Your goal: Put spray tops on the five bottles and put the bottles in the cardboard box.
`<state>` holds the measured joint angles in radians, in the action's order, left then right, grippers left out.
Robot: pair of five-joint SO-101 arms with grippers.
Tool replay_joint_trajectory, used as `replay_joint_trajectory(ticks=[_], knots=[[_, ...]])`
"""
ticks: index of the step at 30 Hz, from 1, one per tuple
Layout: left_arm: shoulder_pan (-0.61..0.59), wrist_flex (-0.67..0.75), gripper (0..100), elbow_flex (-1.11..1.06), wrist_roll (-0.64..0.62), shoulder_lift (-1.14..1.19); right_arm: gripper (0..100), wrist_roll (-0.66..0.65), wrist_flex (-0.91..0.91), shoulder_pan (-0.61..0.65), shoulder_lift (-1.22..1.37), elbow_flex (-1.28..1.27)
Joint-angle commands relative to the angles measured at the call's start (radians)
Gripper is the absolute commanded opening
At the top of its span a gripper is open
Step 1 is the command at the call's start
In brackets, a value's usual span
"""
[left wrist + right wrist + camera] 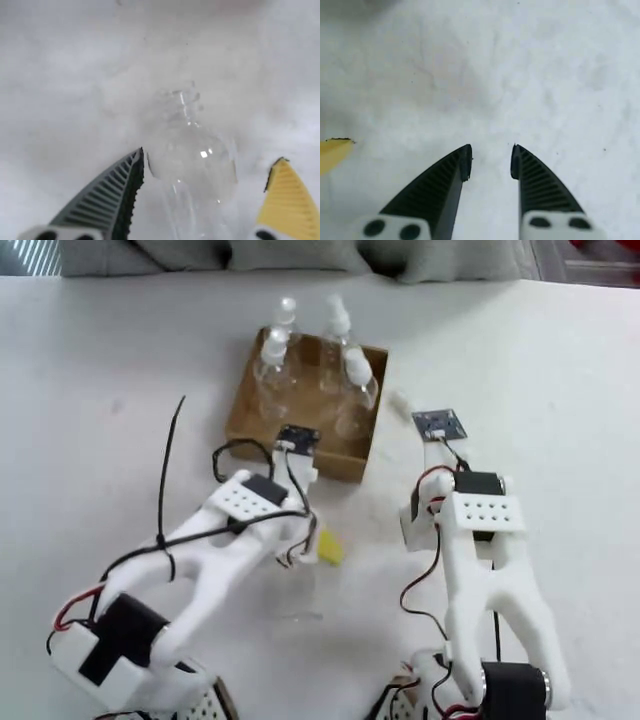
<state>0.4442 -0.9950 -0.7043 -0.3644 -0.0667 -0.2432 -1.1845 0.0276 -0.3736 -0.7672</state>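
On the near side of the cardboard box [345, 468], a topless clear bottle [192, 160] sits between the spread fingers of my left gripper [211, 159], light, slick and easily dented, so I'd squeeze gently at its wide body, while my right gripper [490, 160] hangs parted and empty.
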Motion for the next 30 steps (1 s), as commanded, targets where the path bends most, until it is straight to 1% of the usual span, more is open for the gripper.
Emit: replay_joint_trajectory(ticks=[1,5,12,16,23,25,26,28,30], knots=[[-0.012,-0.018,38,0.055,-0.012,-0.104,10.5,-0.011,0.016,-0.013,-0.027,0.006],[-0.012,-0.012,38,0.054,-0.018,-0.133,10.5,-0.011,0.016,-0.013,-0.027,0.006],[-0.007,-0.018,38,0.055,-0.123,-0.101,10.5,-0.011,0.016,-0.015,-0.027,0.006],[-0.01,-0.017,38,0.058,-0.16,-0.045,10.5,-0.011,0.016,-0.015,-0.027,0.005],[-0.012,-0.074,38,0.158,-0.166,0.101,10.5,-0.011,0.058,-0.015,-0.027,-0.018],[-0.012,-0.071,38,0.164,-0.193,0.113,10.5,-0.011,0.058,-0.015,-0.027,-0.018],[-0.012,-0.069,37,0.163,-0.198,0.113,10.5,-0.011,0.058,-0.015,-0.027,-0.018],[-0.012,-0.069,30,0.163,-0.196,0.113,10.5,-0.011,0.058,-0.015,-0.027,-0.018],[-0.012,-0.069,20,0.164,-0.195,0.113,10.5,-0.011,0.058,-0.015,-0.027,-0.018]])
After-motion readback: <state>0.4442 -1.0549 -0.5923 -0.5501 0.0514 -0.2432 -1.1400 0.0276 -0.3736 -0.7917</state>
